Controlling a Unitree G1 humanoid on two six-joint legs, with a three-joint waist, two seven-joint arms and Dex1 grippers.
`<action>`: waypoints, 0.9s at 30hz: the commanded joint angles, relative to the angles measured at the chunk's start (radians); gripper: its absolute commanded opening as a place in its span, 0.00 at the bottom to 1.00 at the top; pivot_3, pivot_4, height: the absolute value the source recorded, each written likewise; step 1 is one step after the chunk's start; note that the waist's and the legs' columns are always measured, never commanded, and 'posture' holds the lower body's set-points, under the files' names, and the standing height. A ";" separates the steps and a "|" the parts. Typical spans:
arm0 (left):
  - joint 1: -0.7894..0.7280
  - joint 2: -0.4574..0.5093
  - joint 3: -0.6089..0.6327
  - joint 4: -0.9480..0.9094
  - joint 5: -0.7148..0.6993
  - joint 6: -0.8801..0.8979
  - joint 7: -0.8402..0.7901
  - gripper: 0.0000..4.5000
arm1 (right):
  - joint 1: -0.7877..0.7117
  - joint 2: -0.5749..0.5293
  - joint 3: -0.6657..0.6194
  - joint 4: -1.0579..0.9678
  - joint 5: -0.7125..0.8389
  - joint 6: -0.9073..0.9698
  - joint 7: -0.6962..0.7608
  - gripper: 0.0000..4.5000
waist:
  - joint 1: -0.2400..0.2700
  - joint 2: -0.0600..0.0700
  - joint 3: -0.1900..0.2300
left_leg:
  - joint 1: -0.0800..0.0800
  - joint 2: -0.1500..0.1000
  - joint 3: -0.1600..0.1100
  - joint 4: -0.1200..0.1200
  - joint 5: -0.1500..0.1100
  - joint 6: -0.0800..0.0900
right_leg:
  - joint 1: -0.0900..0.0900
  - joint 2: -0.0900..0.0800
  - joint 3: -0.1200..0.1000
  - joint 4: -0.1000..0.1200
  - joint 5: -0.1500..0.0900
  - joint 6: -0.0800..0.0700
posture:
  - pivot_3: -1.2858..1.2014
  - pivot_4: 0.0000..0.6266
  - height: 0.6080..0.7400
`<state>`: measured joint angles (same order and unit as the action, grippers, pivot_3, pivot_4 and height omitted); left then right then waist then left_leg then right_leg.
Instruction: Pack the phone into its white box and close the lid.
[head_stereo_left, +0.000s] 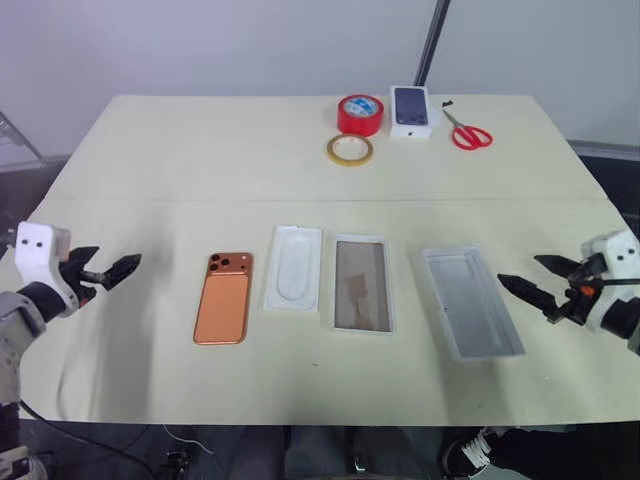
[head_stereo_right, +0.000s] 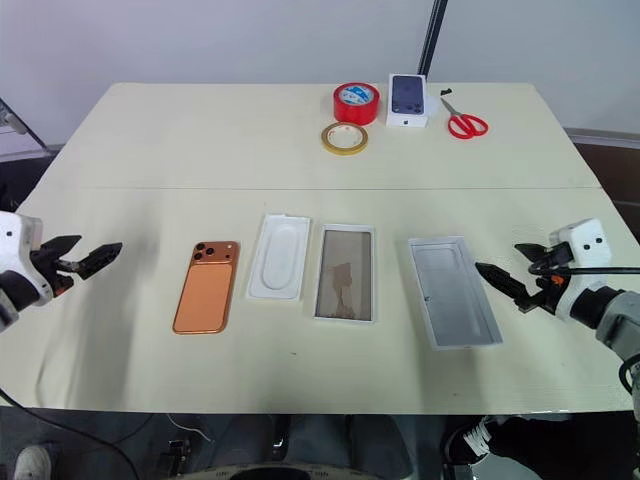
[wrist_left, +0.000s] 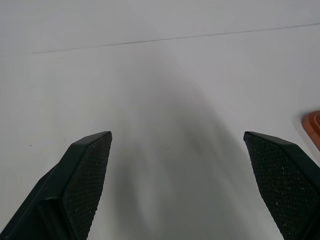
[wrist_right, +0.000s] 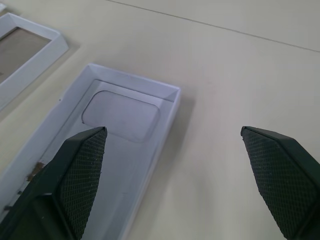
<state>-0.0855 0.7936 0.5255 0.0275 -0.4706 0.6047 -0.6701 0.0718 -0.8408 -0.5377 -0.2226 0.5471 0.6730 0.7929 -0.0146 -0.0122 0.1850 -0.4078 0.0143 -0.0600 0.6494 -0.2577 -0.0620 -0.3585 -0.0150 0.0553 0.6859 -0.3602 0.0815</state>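
Both grippers, left (head_stereo_left: 112, 270) and right (head_stereo_left: 528, 290), were held wide open and empty, flanking the phone (head_stereo_left: 224, 297), white box (head_stereo_left: 360, 283) and lid (head_stereo_left: 471, 301), seemingly laid out for packing.

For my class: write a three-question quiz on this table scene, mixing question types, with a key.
1. True or false: the phone already lies inside the white box.
2. Which lies nearest the right gripper? A) the phone B) the lid C) the red tape roll
3. Fill in: the white insert lies between the phone and the ____.

Key: 1 false; 2 B; 3 white box.
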 joint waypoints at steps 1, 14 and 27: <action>-0.011 0.008 0.011 -0.029 -0.009 -0.003 0.004 0.98 | 0.001 0.000 -0.015 -0.045 0.020 0.000 -0.001 1.00 | 0.000 0.000 0.000 | 0.000 0.000 0.000 0.000 0.000 0.000 | 0.000 0.000 0.000 0.000 0.000 0.000 | 0.52 0.24 1.00; -0.072 -0.106 -0.104 -0.250 -0.093 0.148 0.087 0.98 | -0.092 -0.010 0.106 -0.150 0.036 0.011 -0.016 1.00 | 0.002 0.000 0.000 | 0.000 0.000 0.000 0.000 0.000 0.000 | 0.000 0.000 0.000 0.000 0.000 0.000 | 0.52 0.24 1.00; -0.263 -0.388 -0.335 -0.500 -0.215 0.628 0.406 0.98 | -0.250 0.044 0.366 -0.207 -0.014 -0.008 -0.043 1.00 | 0.001 -0.001 0.000 | -0.001 0.000 -0.001 0.003 0.000 0.000 | 0.000 0.001 0.000 0.001 0.000 0.000 | 0.52 0.24 1.00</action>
<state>-0.3314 0.4059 0.1778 -0.4313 -0.6690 1.1792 -0.3149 -0.1673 -0.8000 -0.1653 -0.3934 0.5331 0.6820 0.7523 -0.0134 -0.0129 0.1849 -0.4085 0.0143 -0.0611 0.6527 -0.2576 -0.0620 -0.3580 -0.0133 0.0548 0.6872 -0.3602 0.0817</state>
